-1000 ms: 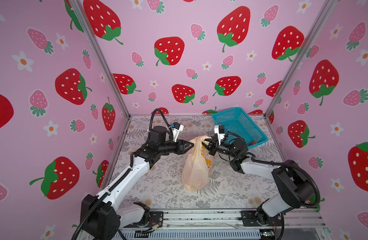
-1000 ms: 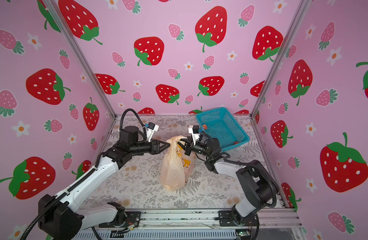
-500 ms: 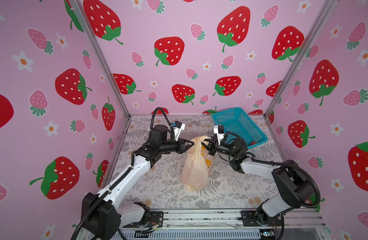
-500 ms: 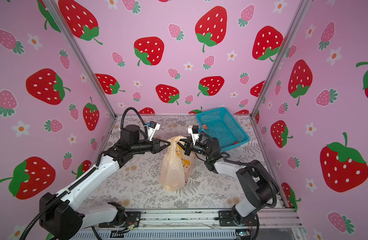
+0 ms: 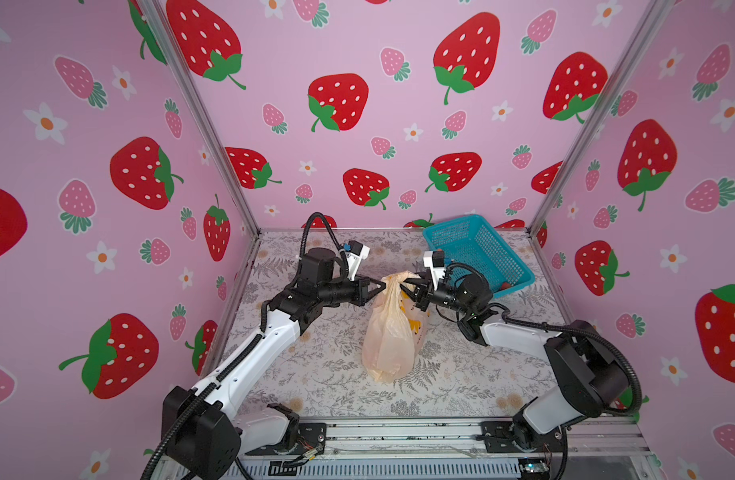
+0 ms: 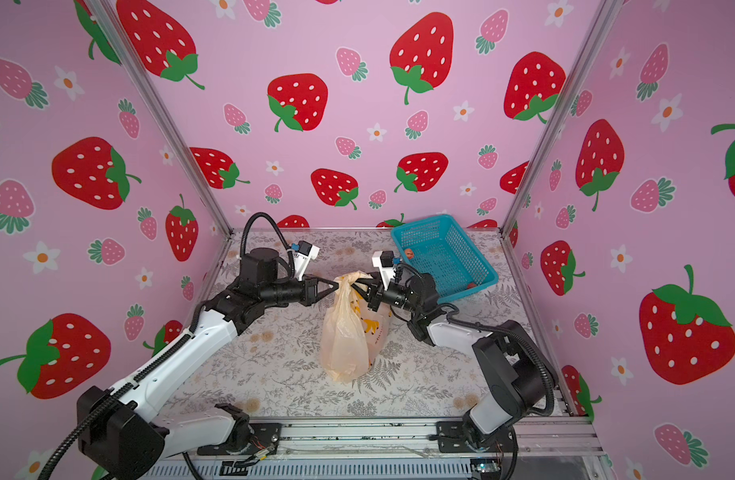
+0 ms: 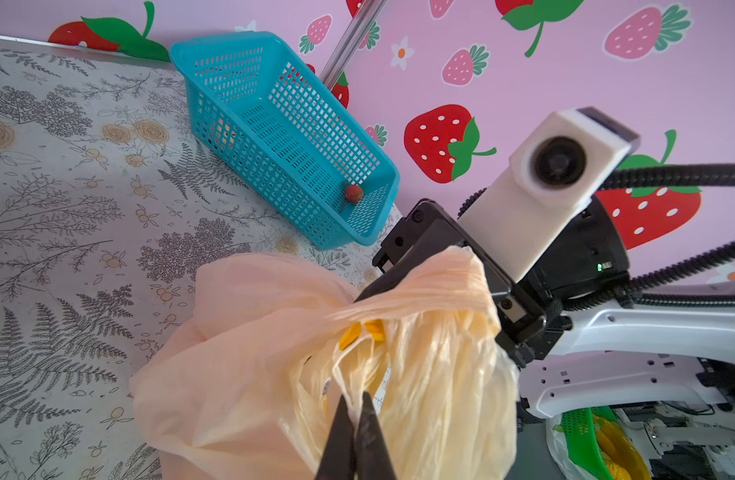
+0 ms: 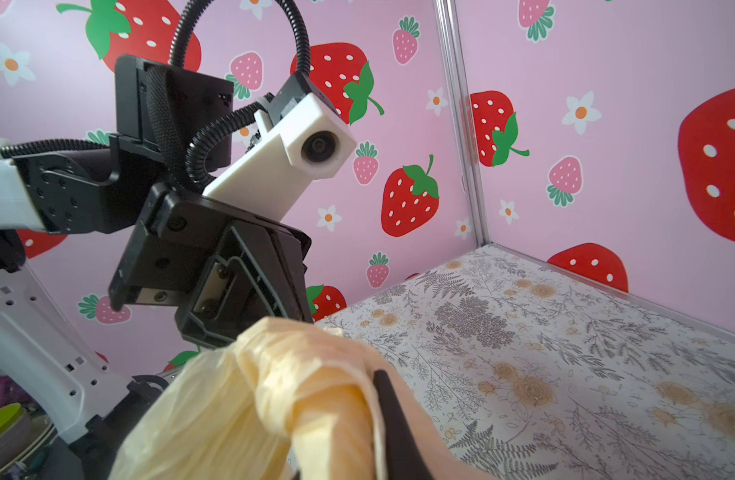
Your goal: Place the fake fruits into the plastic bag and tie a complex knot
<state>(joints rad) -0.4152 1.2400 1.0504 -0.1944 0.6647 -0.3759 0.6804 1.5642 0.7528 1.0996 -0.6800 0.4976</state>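
Standing upright on the tabletop [image 5: 315, 374], the plastic bag [image 5: 388, 336] sits just beside the blue basket [image 5: 482, 257], on the side toward the arm bases, with its top gathered into a twisted neck. From my station I read the left jaws as pinched together on a thin strand of that neck; in the left wrist view their fingertips [image 7: 341, 424] meet on the film. The right jaws meet the neck from the basket's side, with a bag loop draped over them. They stand slightly parted. One small red fake fruit [image 7: 353, 193] lies in a basket corner, apart from the bag.
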